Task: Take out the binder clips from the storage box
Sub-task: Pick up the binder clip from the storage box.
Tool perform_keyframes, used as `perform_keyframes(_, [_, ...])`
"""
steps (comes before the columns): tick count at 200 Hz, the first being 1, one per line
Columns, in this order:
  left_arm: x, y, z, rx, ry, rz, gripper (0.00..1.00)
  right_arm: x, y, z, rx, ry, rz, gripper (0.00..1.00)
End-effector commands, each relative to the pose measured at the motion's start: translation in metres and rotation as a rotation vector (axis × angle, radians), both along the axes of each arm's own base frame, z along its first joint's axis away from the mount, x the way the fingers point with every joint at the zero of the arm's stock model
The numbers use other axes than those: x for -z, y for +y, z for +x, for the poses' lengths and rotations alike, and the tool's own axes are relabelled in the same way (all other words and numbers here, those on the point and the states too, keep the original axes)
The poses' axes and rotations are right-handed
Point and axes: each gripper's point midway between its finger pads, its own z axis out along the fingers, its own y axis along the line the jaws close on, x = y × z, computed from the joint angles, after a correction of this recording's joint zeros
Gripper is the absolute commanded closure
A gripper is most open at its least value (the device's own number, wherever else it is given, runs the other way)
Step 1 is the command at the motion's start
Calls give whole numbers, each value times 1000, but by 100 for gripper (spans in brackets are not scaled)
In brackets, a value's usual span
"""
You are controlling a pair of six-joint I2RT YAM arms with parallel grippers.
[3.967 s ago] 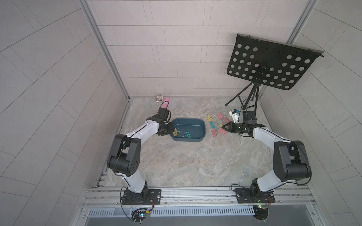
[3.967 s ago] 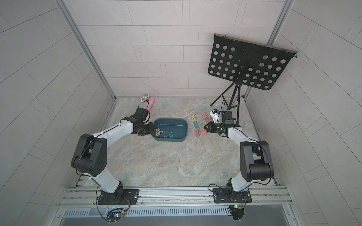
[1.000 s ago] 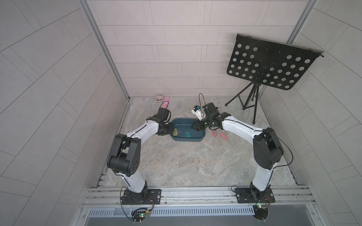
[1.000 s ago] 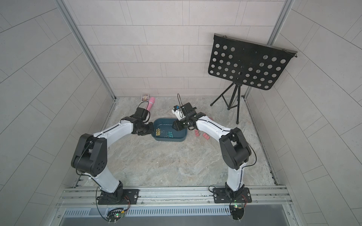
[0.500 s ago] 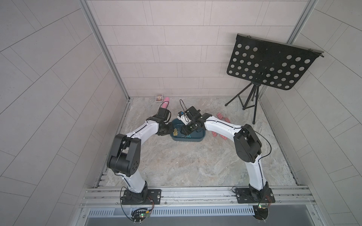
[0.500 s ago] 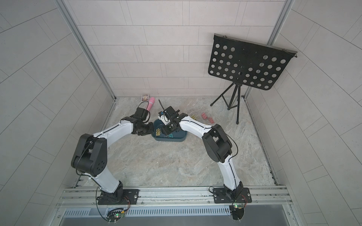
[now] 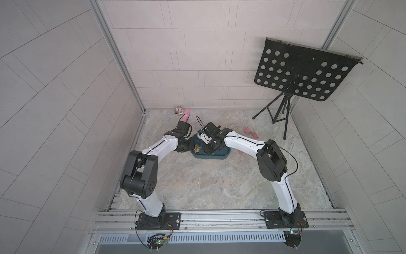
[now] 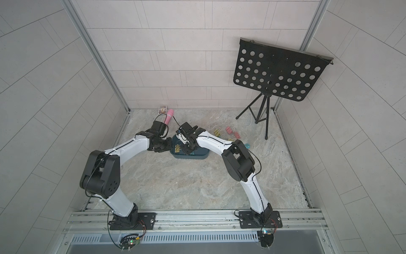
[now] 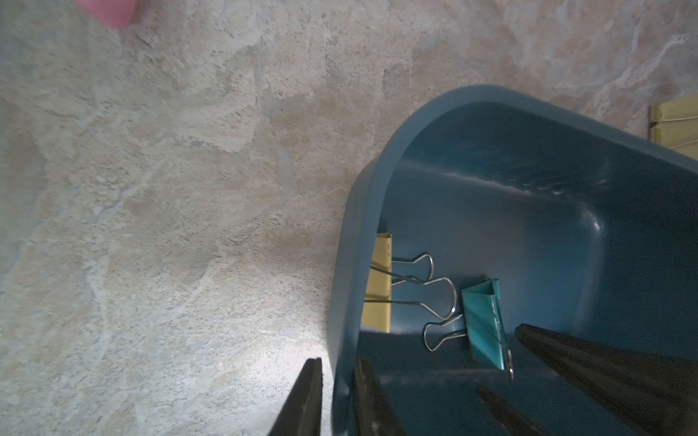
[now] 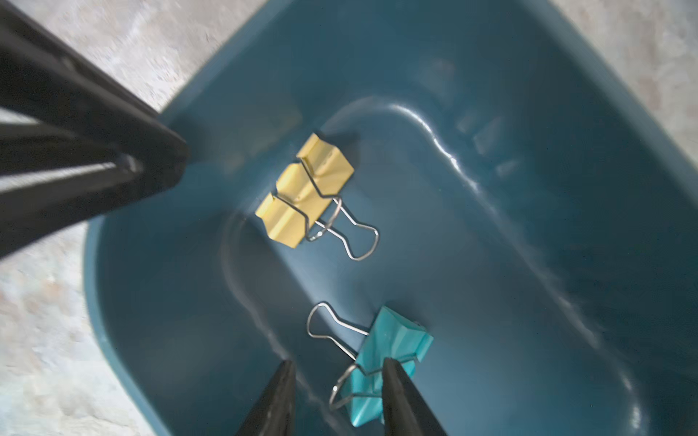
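A dark teal storage box (image 7: pixel 219 156) sits on a marbled tabletop (image 7: pixel 208 187), between two white robot arms that meet over it. The left gripper (image 9: pixel 337 361) pinches the box's short end wall, one finger outside and one inside, with the jaws narrow and closed on the plastic.

The right gripper (image 10: pixel 338 362) points down into the box from the opposite side, its jaws partly open with a clear gap between them. A teal clip (image 10: pixel 396 339) lies on the box floor right at its fingertips (image 10: pixel 394 385). One tip overlaps the clip's body and a wire handle sits in the gap. It is not clear whether the fingers touch the clip.

Just beyond those tips lies a single yellow clip. It sits close under the left gripper's inner finger (image 10: pixel 94 113), which crowds that corner.

Behind the right gripper's wrist, outside the box, more binder clips (image 8: pixel 229 129) in pink, yellow and teal are scattered on the tabletop. Beyond the left gripper, near the back wall, lie a pink stick (image 7: pixel 186 115) and a small printed card box (image 7: pixel 178 110). A black perforated music stand (image 7: pixel 305 74) stands well apart, far behind the right arm.
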Motion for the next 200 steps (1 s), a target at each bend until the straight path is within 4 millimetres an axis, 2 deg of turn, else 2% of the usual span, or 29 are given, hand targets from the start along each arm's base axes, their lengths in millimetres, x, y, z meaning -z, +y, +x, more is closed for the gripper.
perform_keyframes(1, [0, 4, -2, -1, 4, 8, 76, 11, -12, -3, -5, 16, -92, 65])
perform_keyframes(59, [0, 5, -3, -2, 6, 13, 76, 10, -21, -1, 9, -3, -134, 83])
perform_keyframes(143, [0, 6, -3, -5, 7, 17, 76, -19, -45, 14, 53, -50, -110, 98])
perform_keyframes(200, [1, 7, -3, -8, 10, 22, 76, -47, -61, 19, 81, -88, -51, 100])
